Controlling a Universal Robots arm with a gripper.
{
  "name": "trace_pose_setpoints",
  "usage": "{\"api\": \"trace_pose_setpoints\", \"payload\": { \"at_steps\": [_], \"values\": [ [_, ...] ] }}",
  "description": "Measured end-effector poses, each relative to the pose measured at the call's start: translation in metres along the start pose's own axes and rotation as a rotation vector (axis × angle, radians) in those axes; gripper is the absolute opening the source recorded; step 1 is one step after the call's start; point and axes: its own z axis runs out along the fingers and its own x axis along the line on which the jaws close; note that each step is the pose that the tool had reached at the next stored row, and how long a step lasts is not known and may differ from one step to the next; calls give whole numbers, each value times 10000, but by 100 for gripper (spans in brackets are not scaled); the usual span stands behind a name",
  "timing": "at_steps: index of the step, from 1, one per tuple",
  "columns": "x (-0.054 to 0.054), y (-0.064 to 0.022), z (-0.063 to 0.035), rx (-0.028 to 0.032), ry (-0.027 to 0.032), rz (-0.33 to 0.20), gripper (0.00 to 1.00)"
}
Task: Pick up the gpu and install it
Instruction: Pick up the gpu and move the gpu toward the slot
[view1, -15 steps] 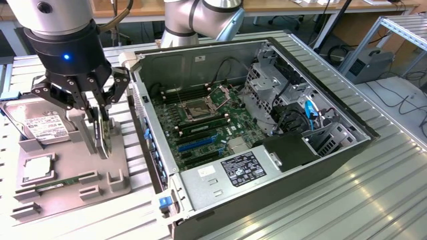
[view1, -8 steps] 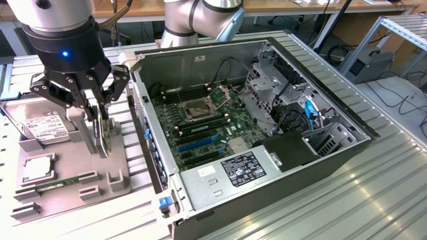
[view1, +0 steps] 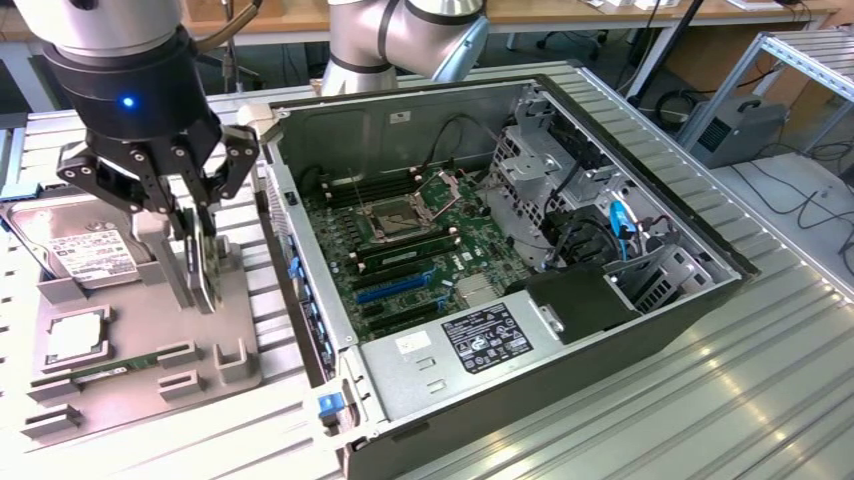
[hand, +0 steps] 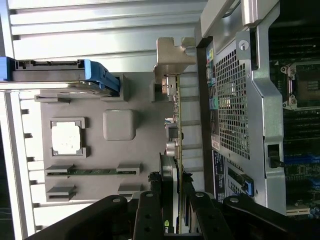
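The gpu (view1: 203, 255) stands on edge over the grey parts tray (view1: 134, 400), at the exterior view's left beside the open computer case (view1: 641, 330). My gripper (view1: 191, 222) comes down from above and is shut on the card's upper edge. In the wrist view the gpu (hand: 173, 130) is seen edge-on between the black fingers (hand: 149, 210), with its silvery bracket (hand: 175, 52) at the far end. My gripper (hand: 172, 205) clamps the cooler part. I cannot tell whether the card's lower edge is clear of the tray's holder.
The case lies open with the motherboard (view1: 400, 250) and blue slots (view1: 394, 287) facing up. On the tray sit a hard drive (view1: 87, 255), a square processor (view1: 74, 340) and a memory stick (view1: 120, 365). The case's perforated rear wall (hand: 232, 105) runs close beside the card.
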Motion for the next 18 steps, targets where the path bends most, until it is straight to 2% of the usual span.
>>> {"api": "trace_pose_setpoints", "payload": {
  "at_steps": [18],
  "values": [
    [-3,1,-94,0,0,0,27]
  ]
}}
